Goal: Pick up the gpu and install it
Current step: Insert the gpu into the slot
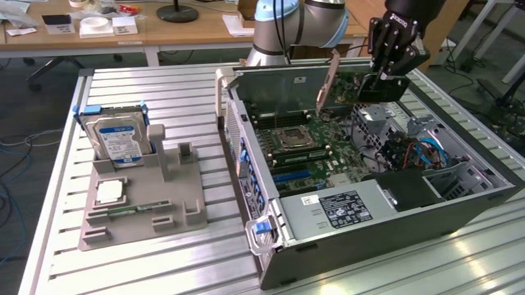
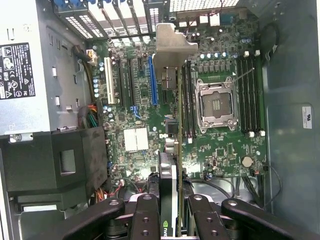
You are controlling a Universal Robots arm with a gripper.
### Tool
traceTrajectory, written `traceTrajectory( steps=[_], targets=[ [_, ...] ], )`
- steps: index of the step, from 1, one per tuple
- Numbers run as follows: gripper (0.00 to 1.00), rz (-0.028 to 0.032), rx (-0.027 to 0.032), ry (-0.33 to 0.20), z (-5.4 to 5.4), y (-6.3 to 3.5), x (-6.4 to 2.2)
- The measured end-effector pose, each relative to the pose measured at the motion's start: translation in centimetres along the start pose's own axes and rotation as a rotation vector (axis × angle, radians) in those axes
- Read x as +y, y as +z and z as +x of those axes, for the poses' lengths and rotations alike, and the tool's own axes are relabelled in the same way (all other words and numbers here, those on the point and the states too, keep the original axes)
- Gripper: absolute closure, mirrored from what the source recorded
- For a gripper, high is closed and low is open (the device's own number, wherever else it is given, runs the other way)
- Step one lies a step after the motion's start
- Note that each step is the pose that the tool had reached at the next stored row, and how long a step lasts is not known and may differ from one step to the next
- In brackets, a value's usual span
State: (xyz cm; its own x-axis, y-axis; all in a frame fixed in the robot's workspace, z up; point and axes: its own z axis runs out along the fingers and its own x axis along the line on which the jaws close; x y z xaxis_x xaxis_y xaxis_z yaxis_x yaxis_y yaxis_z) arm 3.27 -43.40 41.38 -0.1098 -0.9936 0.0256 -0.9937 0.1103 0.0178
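Fingers (image 2: pixel 145 215) of the gripper (image 2: pixel 172 212) clamp the gpu (image 2: pixel 168 172) by 1 end, edge-on, above the motherboard (image 2: pixel 137 140). Its long axis runs away from the gripper toward its bracket (image 2: pixel 172 42) and the rear slot covers (image 2: pixel 115 20). It is parallel to the blue slot (image 2: pixel 151 80), which lies just beside its line. The card looks not yet seated.

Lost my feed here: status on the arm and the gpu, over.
Gripper shut on gpu. It hangs on edge above open case, not seated. Cables lie aside, off the slots.
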Motion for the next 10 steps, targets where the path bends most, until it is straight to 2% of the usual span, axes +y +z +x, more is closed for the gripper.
traceTrajectory(
  steps=[10],
  targets=[
    [0.73,0.0009,0.0025,-0.024,-0.02,0.06,0.0]
  ],
)
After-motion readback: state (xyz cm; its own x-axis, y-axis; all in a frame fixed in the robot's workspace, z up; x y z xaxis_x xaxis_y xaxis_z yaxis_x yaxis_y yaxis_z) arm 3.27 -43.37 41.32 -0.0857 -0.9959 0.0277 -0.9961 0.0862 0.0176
